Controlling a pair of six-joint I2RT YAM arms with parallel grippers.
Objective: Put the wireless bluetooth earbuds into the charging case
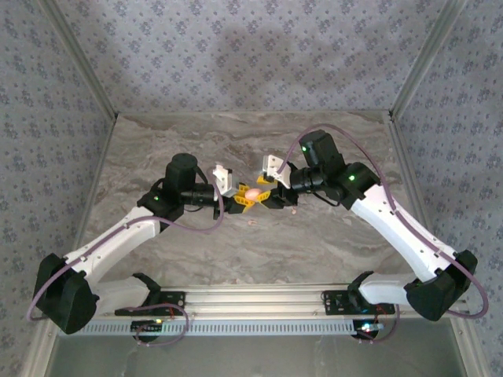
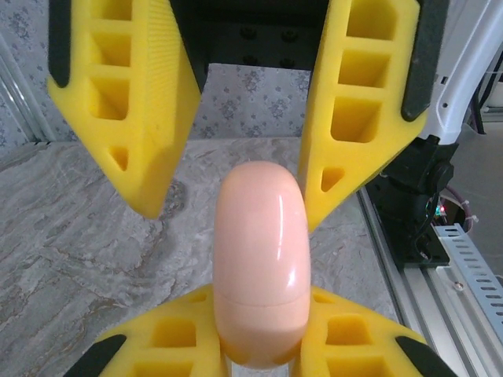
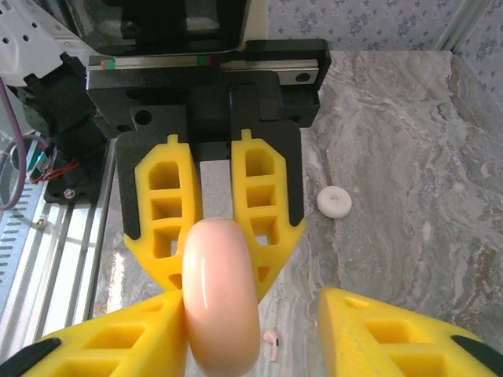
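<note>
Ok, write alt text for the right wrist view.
The left gripper clamps a peach charging case between its yellow fingers, while the right gripper stands open around it. On the marble table beyond lie a white disc and one earbud.

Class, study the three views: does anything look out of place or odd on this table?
Yes. Two pink earbuds lie loose on the marble table, below the pink charging case, which the left gripper holds, seemingly closed. The earbuds belong inside it. A small white disc also lies alone nearby.
</note>
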